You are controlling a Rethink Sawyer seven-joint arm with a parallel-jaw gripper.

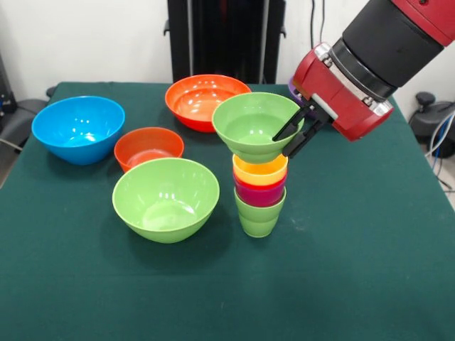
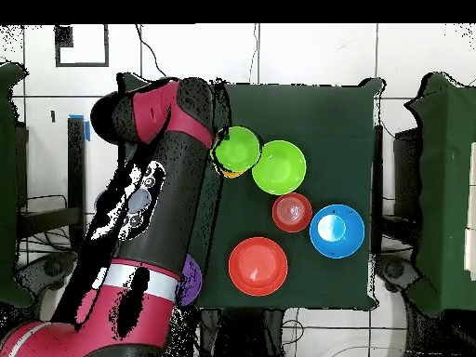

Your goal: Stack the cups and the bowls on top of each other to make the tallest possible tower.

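Gripper [image 1: 298, 135] is clamped on the right rim of the small light-green bowl [image 1: 254, 126], one finger inside the bowl, the other outside against its wall. That bowl is held just above the tower [image 1: 259, 190], tilted slightly, opening up. Below it, top to bottom: yellow cup [image 1: 260, 170], red cup [image 1: 260, 192] with a darker purplish band at its base, light-green cup [image 1: 259, 214] standing on the green table [image 1: 355, 270]. Tower is right of table centre in the front view. Large light-green bowl [image 1: 166, 198] just left of the tower, not touching it. Small orange-red bowl [image 1: 148, 148] behind that one, close to it. Blue bowl [image 1: 77, 128] far left. Large orange bowl [image 1: 207, 101] at the back, partly hidden behind the held bowl. Overhead view: red and black arm [image 2: 158, 214] covers the table's left side, a purple bowl [image 2: 191, 279] peeks out from under it near the table's edge; the held green bowl [image 2: 238, 149] hides the cups under it.
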